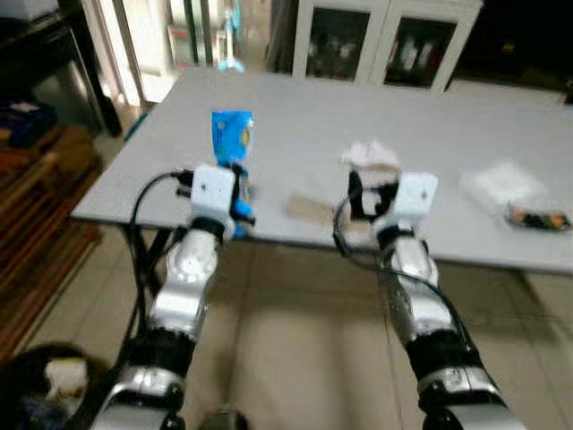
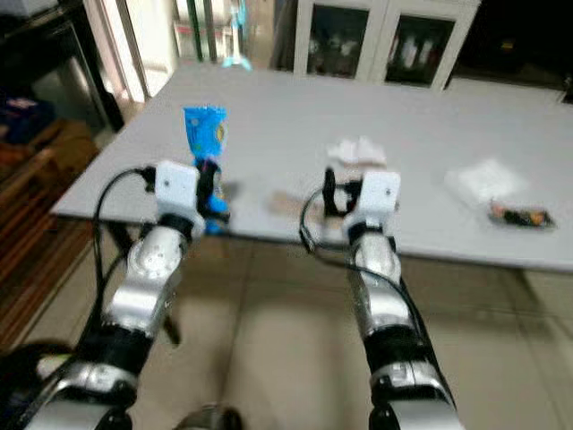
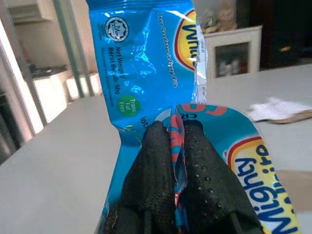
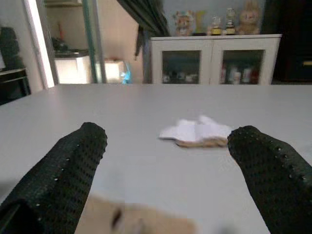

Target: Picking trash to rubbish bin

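- Left gripper [image 3: 178,161] pinched tight on the blue wrapper [image 1: 231,134] at the table's [image 1: 295,116] near left edge; keep your squeeze firm while carrying; thin foil slips
- Wrapper stands upright, long axis vertical, top pointing up
- Right gripper [image 4: 165,161] spread wide, holding nothing, facing the crumpled tissue [image 4: 197,131] farther in
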Robot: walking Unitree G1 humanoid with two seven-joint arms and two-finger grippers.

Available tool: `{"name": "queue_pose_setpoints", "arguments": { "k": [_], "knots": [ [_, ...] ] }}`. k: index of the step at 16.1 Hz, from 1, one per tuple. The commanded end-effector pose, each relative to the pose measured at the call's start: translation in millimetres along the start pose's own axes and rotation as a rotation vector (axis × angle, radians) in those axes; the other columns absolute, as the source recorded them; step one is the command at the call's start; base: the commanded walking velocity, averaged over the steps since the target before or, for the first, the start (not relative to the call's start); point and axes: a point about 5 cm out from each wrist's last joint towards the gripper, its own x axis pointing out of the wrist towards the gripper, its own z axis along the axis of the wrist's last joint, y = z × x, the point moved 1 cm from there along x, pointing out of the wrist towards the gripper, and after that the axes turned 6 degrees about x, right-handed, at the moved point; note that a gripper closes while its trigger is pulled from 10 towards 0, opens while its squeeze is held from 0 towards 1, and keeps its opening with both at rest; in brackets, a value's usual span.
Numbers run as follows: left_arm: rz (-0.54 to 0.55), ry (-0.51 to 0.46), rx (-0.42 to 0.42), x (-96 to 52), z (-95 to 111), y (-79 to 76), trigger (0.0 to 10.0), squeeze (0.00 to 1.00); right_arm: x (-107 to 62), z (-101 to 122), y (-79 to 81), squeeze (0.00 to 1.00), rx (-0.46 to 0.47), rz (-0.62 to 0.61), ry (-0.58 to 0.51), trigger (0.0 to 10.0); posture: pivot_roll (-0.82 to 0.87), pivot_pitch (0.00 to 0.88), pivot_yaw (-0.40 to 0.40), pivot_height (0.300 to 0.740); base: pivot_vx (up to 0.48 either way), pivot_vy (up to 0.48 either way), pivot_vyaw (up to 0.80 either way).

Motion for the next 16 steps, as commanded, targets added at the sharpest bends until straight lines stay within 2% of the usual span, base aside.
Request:
{"name": "queue_pose_setpoints", "arguments": {
  "k": [1, 11, 13, 16],
  "knots": [
    [-0.007, -0.02, 0.007, 3.1, 7, -2.1, 10.0, 0.0, 1.7, 5, -1.0, 0.0, -0.005, 0.0, -0.017, 10.0, -0.02, 0.0, -0.059, 0.74, -0.27, 0.0, 0.0],
    [0.002, 0.008, 0.015, 1.5, 3, -0.3, 10.0, 0.0, -1.2, 2, -4.6, 0.0, -0.004, -0.01, -0.003, 10.0, -0.03, 0.01, -0.061, 0.74, -0.24, 0.0, 0.0],
    [0.001, 0.059, 0.003, 0.2, -7, -0.3, 10.0, 0.0, -2.9, -1, -10.2, 0.0, -0.002, -0.025, 0.015, 10.0, -0.03, 0.017, -0.06, 0.74, 0.0, 0.0, 0.0],
    [-0.013, 0.178, -0.021, -6.6, -33, 4.8, 10.0, 0.0, -10.3, -25, -29.0, 0.0, 0.012, -0.071, 0.155, 10.0, -0.03, 0.041, -0.065, 0.74, 0.0, 0.0, 0.0]
  ]
}}
